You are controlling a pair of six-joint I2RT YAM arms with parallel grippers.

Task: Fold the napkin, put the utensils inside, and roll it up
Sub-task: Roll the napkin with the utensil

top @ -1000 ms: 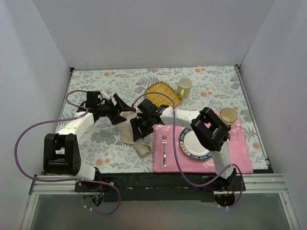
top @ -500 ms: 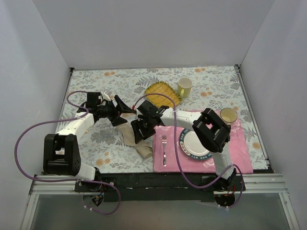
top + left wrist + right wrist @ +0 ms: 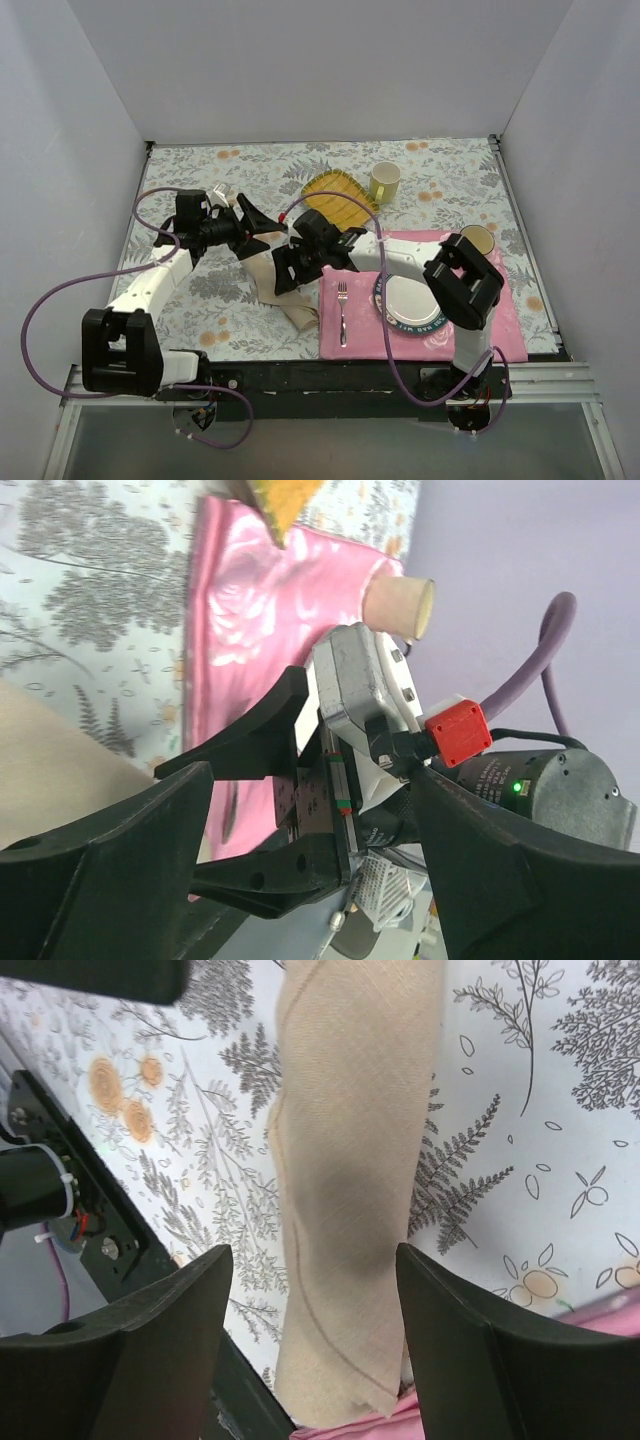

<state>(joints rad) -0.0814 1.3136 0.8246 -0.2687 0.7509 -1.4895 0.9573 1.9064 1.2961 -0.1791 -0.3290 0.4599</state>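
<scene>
Compared with a second ago, the right arm's elbow is being carried farther right, over the plate (image 3: 384,300). The left arm's base link is being swung nearer the table's (image 3: 200,170) near edge. The right gripper (image 3: 288,275) is being opened wider.

Its fingers are now being held well spread. In the right wrist view the napkin (image 3: 350,1190) is being shown as a long folded strip lying flat directly beneath that gripper. It is running between the two fingers with bare table showing at either side, so it is not being pinched.

The left gripper (image 3: 262,232) is being held just beside the right one, pointing at it. Its fingers are also widely spread, with nothing being gripped. One end of the napkin is lying below and beside it.

The fork (image 3: 342,312) is being left on the pink mat (image 3: 500,325), to the right of the right gripper and between the napkin and the plate.

White lettering is being shown around the plate's dark rim, but it is too small to be read in full. A small printed label in the left wrist view is illegible.
</scene>
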